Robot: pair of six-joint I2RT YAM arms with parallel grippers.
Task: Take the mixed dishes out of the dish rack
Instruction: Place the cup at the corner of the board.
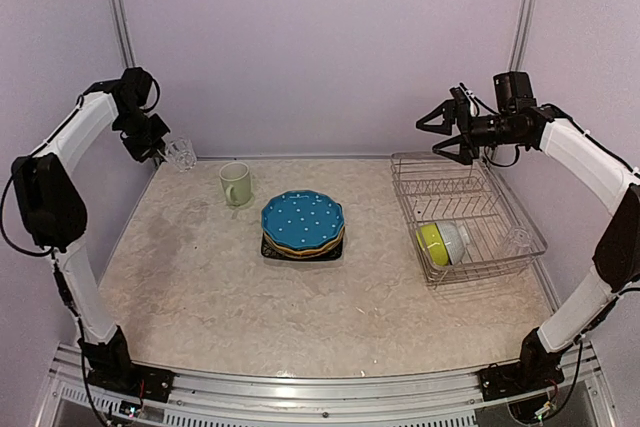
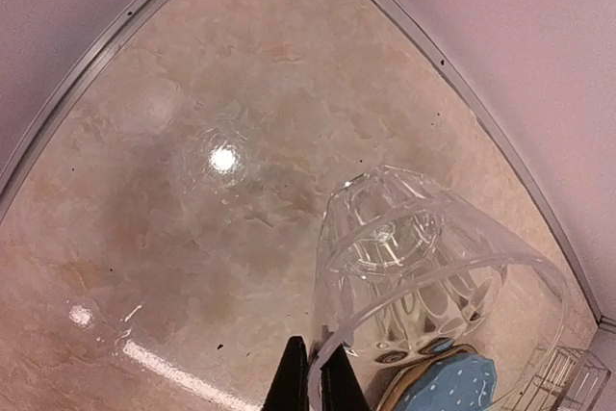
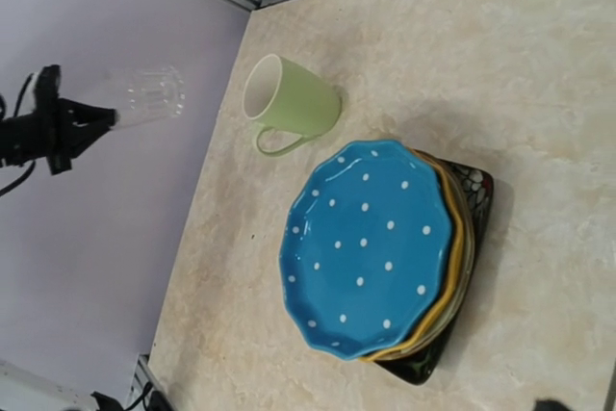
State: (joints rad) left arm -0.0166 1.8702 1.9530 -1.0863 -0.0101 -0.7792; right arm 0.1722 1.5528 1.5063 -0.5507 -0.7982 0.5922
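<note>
Marble table (image 1: pixel 200 287) — left fingers (image 2: pixel 289 380) clamp glass (image 2: pixel 423 267); right fingers (image 1: pixel 434 118) wide; 2nd glass (image 1: pixel 517 242) faint.

Plate stack (image 1: pixel 303 224) (mug (image 1: pixel 236 184) behind) blocks the table (image 1: pixel 190 287) centre.

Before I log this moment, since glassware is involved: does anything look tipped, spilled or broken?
Nothing looks spilled or broken. The only things askew are the lime and white bowls, which lie on their sides together in the dish rack. The left gripper pinches a clear glass by its rim, holding it tilted in the air.
</note>
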